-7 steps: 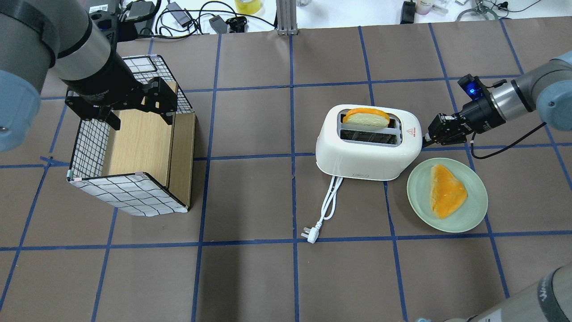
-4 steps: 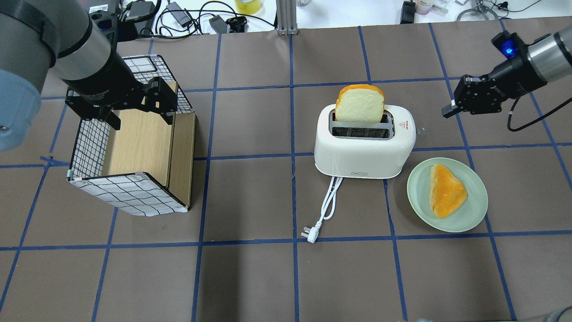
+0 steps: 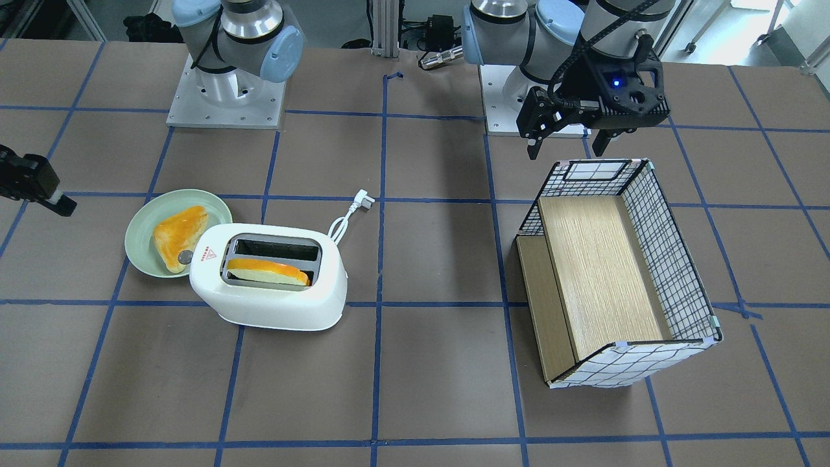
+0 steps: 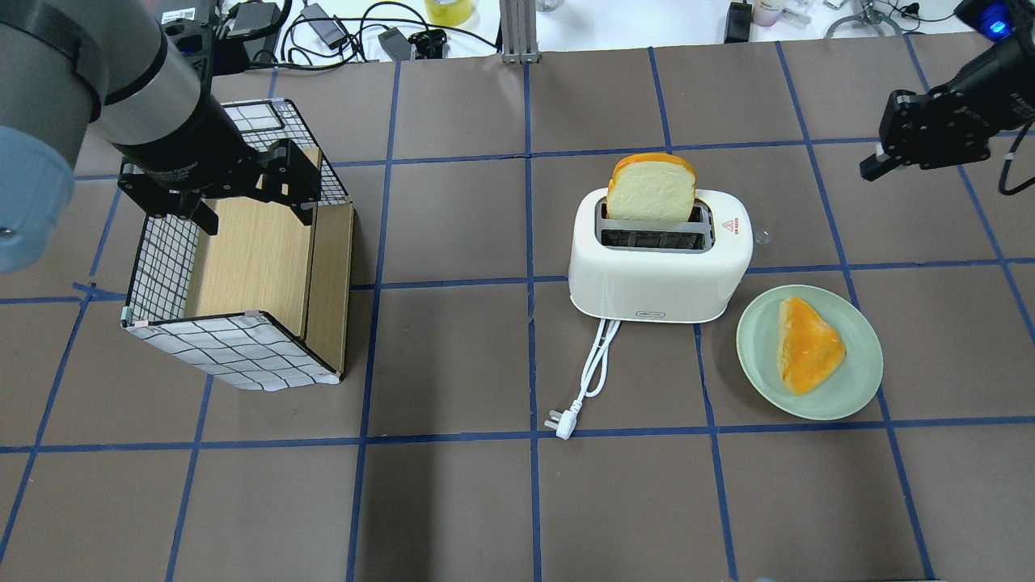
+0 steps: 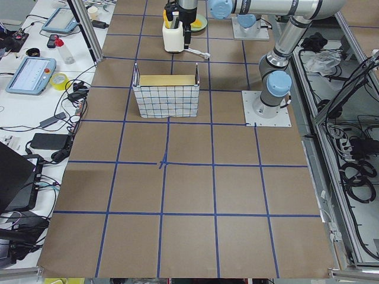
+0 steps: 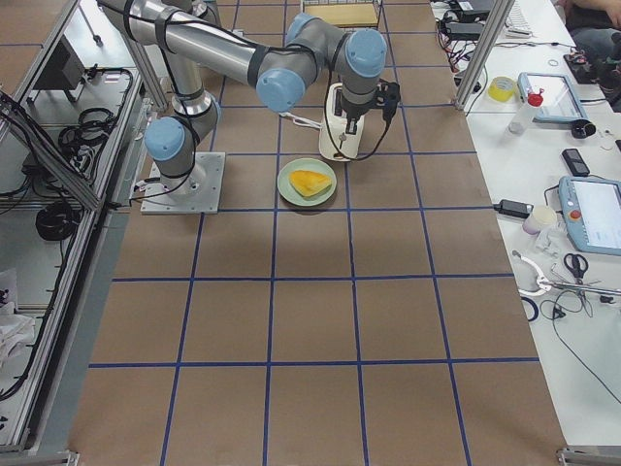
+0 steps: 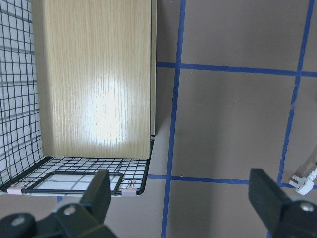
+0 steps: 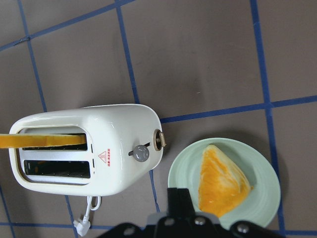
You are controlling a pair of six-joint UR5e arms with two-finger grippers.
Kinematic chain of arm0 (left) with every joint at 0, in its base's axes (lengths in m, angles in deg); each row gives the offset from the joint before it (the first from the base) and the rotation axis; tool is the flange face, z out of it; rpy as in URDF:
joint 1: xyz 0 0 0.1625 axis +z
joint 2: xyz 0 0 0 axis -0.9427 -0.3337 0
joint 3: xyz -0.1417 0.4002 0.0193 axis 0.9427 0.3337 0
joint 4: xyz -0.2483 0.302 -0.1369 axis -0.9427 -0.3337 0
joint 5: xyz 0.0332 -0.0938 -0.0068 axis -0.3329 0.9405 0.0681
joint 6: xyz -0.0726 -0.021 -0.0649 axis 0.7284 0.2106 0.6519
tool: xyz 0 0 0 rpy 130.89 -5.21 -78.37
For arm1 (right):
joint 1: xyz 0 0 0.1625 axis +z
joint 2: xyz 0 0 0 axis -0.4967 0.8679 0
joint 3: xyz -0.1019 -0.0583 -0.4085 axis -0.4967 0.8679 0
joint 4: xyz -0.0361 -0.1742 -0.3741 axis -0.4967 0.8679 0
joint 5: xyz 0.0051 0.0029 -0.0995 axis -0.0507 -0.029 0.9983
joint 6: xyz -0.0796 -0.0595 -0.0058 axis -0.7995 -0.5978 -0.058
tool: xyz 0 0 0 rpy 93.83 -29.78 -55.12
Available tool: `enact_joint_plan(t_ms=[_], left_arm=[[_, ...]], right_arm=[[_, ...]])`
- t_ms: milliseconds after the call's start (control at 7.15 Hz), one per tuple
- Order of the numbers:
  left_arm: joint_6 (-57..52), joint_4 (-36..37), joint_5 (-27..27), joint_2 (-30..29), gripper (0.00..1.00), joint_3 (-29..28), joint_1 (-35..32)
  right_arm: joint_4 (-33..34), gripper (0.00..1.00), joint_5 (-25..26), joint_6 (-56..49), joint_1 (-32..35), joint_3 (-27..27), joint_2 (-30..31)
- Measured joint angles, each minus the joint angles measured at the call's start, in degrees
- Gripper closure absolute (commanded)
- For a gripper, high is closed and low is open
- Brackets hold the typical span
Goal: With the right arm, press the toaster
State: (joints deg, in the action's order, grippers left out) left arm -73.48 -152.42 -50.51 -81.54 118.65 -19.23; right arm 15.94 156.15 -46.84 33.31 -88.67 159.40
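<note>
Two slots of the toaster [image 4: 659, 267] face up. Seen from overhead, its long axis runs left to right, and the end with the grey knob [image 8: 140, 153] and the red triangle [image 4: 730, 225] points right. It sits right of centre with a bread slice [image 4: 651, 190] in the far slot, and its white cord [image 4: 594, 372] trails toward the near edge. A green plate [image 4: 857, 388] holding toast [image 4: 808, 343] lies just beside its near right corner.

The right gripper [image 4: 872, 168] hangs well apart from the toaster at far right, fingers together. The left gripper [image 4: 251, 212] is spread wide above a wire basket [image 4: 234, 356] at left.

Brown sheeting crossed by blue tape lines [image 4: 530, 339] covers the table [image 4: 453, 501]. Cables [image 4: 340, 28] and a tape roll [image 4: 449, 10] clutter the white bench [image 4: 631, 20] beyond its far edge.
</note>
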Motion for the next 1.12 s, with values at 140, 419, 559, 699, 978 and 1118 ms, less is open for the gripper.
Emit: enact_joint_plan(t_ms=[140, 419, 559, 699, 978, 1118], left_arm=[[0.0, 0.0, 0.0, 0.0, 0.00, 0.0, 0.0], [0.0, 0.0, 0.0, 0.0, 0.00, 0.0, 0.0], [0.0, 0.0, 0.0, 0.0, 0.00, 0.0, 0.0], [0.0, 0.0, 0.0, 0.0, 0.00, 0.0, 0.0], [0.0, 0.0, 0.0, 0.0, 0.00, 0.0, 0.0], [0.0, 0.0, 0.0, 0.0, 0.00, 0.0, 0.0]], right_arm=[[-1.4, 0.75, 2.7, 1.5, 0.9, 2.4, 0.2], [-2.8, 0.15, 9.3, 6.0, 5.9, 6.9, 0.0], [-2.9, 0.00, 12.7, 7.9, 9.2, 8.5, -0.2], [-2.9, 0.00, 14.3, 10.6, 11.8, 9.2, -0.3], [-2.7, 0.00, 14.9, 15.3, 15.0, 9.6, -0.4], [-2.4, 0.00, 15.0, 18.0, 17.0, 9.7, -0.4]])
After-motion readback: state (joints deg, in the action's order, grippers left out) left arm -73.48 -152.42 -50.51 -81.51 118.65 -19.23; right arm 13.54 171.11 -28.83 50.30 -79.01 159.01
